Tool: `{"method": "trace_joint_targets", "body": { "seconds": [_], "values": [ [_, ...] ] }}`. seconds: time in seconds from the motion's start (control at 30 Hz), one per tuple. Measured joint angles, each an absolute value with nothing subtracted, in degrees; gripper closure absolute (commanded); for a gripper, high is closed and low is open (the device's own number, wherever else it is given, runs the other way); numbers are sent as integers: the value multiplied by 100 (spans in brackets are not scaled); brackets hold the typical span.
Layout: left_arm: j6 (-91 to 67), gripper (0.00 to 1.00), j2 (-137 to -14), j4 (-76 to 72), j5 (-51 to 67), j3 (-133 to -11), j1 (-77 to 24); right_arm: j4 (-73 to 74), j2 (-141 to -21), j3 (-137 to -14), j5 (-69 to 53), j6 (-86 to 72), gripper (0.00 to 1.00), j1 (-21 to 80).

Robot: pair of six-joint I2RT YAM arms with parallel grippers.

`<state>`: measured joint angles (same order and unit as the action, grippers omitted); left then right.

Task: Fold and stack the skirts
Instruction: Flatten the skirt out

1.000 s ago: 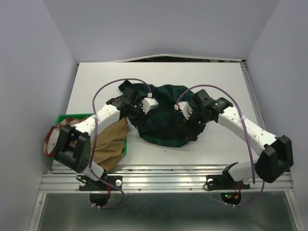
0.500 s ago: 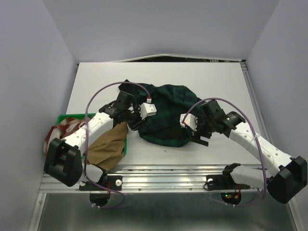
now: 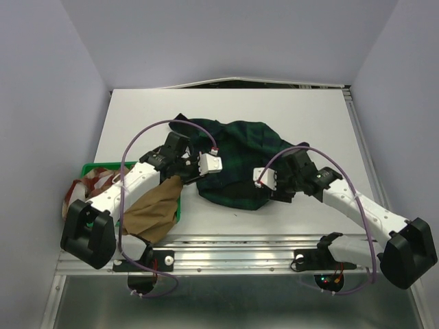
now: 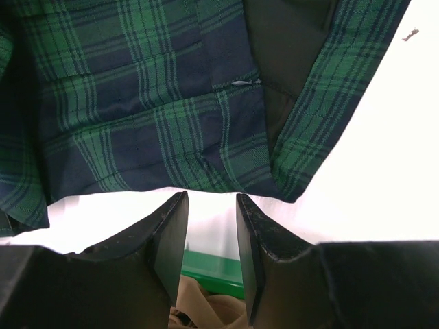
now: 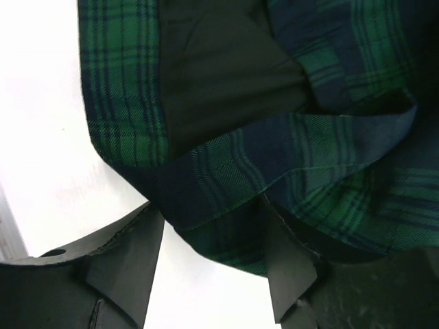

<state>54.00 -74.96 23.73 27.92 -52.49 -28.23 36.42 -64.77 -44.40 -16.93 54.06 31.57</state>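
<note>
The dark green-and-navy tartan skirt (image 3: pixel 236 157) lies crumpled in the middle of the table. My left gripper (image 3: pixel 186 171) is at its left near edge, open and empty; in the left wrist view (image 4: pixel 211 205) the skirt's hem (image 4: pixel 171 137) lies just ahead of the fingertips. My right gripper (image 3: pixel 280 193) is at the skirt's right near edge, open, with the hem (image 5: pixel 226 199) lying between its fingers (image 5: pixel 134 247). The tan-brown skirt (image 3: pixel 154 205) hangs over the tray's right end. The red-and-cream checked skirt (image 3: pixel 86 186) lies bunched in the tray.
A green plastic tray (image 3: pixel 103 166) sits at the table's left near corner; its rim (image 4: pixel 212 264) and the tan skirt (image 4: pixel 206 308) show under my left fingers. A metal rail (image 3: pixel 240 250) runs along the near edge. Walls close in the left, back and right.
Only the right gripper has clearly moved. The right gripper moved from on top of the tartan skirt down to its near right hem; the left one stayed at the left near edge.
</note>
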Motion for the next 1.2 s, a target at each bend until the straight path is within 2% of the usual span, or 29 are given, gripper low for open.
{"method": "trace_joint_targets", "body": {
  "seconds": [0.1,0.2,0.37,0.43,0.47,0.5,0.53,0.6,0.63,0.77,0.83,1.1,1.2],
  "values": [
    [5413,55,-7575,2316,2783,-5240,-2814,3470,-6466,-4429,-1697,5369,27,3157],
    [5411,55,-7594,2261,2783,-5221,-2808,3435,-6377,-4429,-1712,5356,24,3164],
    [5367,55,-7605,2143,2788,-5218,-2805,3450,-6379,-4431,-1791,5358,36,3260],
    [5345,55,-7629,2091,2788,-5218,-2805,3448,-6477,-4429,-1802,5356,54,3317],
    [5339,54,-7655,2058,2779,-5218,-2805,3444,-6556,-4429,-1804,5315,83,3347],
    [5341,54,-7688,2036,2770,-5218,-2803,3426,-6595,-4429,-1815,5304,96,3352],
    [5341,54,-7712,2034,2762,-5218,-2805,3413,-6659,-4429,-1804,5164,99,3395],
    [5349,52,-7741,2032,2720,-5218,-2805,3380,-6718,-4429,-1796,4954,99,3426],
    [5354,47,-7741,2032,2705,-5218,-2803,3352,-6724,-4429,-1793,4755,99,3428],
    [5374,42,-7756,2053,2694,-5231,-2814,3297,-6648,-4431,-1778,4338,99,3428],
    [5347,34,-7846,2056,2626,-5277,-2961,3308,-6510,-4431,-1780,4198,99,3422],
    [4910,34,-8766,1822,1911,-5555,-4075,3304,-6289,-4431,-1785,3900,99,3422],
    [4584,34,-9137,1702,1737,-5791,-4169,3299,-6222,-4429,-1780,3747,99,3422]
  ]
}}
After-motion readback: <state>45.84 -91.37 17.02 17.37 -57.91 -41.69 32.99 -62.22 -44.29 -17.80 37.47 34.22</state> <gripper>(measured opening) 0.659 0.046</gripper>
